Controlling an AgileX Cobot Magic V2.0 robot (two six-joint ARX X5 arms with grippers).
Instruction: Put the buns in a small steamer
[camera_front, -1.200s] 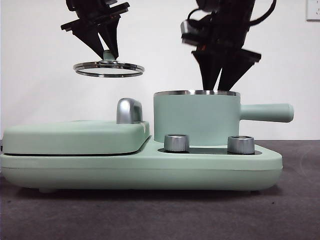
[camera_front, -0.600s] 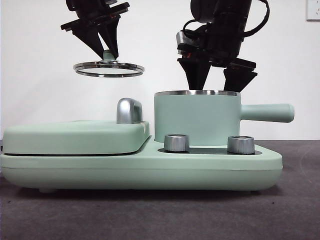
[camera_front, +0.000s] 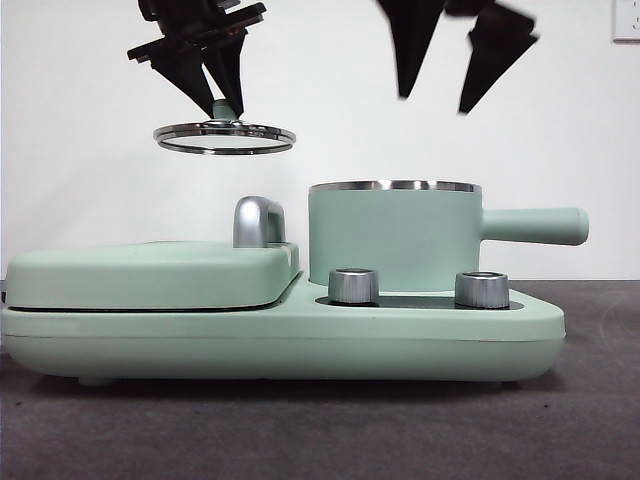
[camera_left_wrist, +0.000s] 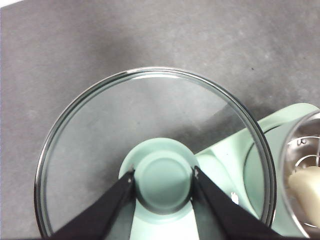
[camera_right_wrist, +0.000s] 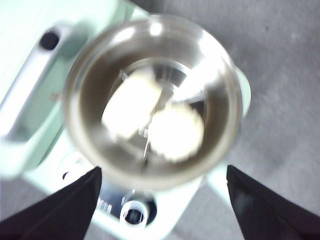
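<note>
The small steamer (camera_front: 392, 236), a mint-green pot with a steel rim and side handle, stands on the right of the appliance. Both buns lie inside it: a smooth cream block (camera_right_wrist: 131, 104) and a ridged white dome (camera_right_wrist: 176, 131). Part of one bun (camera_left_wrist: 309, 192) also shows in the left wrist view. My right gripper (camera_front: 452, 70) hangs open high above the pot, nothing between its jaws. My left gripper (camera_front: 222, 98) is shut on the green knob (camera_left_wrist: 164, 180) of the glass lid (camera_front: 224, 136), held in the air above the griddle side.
The mint-green appliance base (camera_front: 280, 335) fills the table's middle, with a flat griddle lid (camera_front: 150, 272) and chrome handle (camera_front: 257, 221) on the left. Two steel knobs (camera_front: 353, 285) stand in front of the pot. Dark grey tabletop (camera_front: 590, 400) lies around it.
My right gripper has opened and risen from inside the pot to well above it. The left gripper with the lid has shifted slightly to the right.
</note>
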